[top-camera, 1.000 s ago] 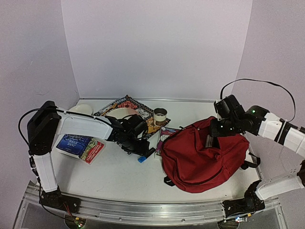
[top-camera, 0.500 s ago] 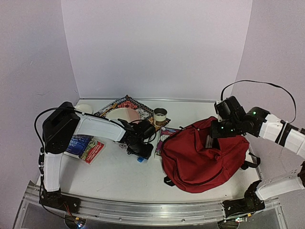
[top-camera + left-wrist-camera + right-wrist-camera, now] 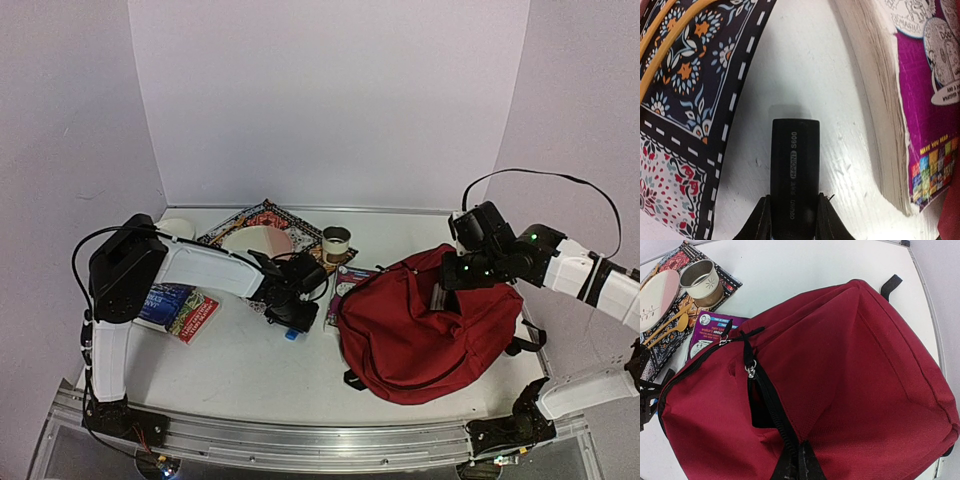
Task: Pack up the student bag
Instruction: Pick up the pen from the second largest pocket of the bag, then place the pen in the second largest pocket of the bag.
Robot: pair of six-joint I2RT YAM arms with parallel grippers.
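Note:
The student bag (image 3: 430, 320), dark red with black zipper trim, lies on its side at the right of the table, its main zipper partly open (image 3: 757, 400). My right gripper (image 3: 445, 285) is shut on the bag's black zipper edge (image 3: 801, 465) and holds that part up. A black marker-like stick (image 3: 795, 165) printed "H-POINT S600" lies on the white table between a patterned mat and a purple book. My left gripper (image 3: 795, 215) has both fingers pressed against the stick's sides. In the top view the left gripper (image 3: 293, 318) is low over the table, left of the bag.
The purple book (image 3: 345, 285) lies against the bag's left side. The patterned mat (image 3: 265, 218) carries a plate (image 3: 257, 240), wooden spoons and a tin cup (image 3: 336, 241). Blue and red books (image 3: 175, 305) lie at the left, a white bowl (image 3: 175, 227) behind them.
My left arm has reached a little further right and its jaws have closed in onto the black stick. The right gripper and the bag have stayed put.

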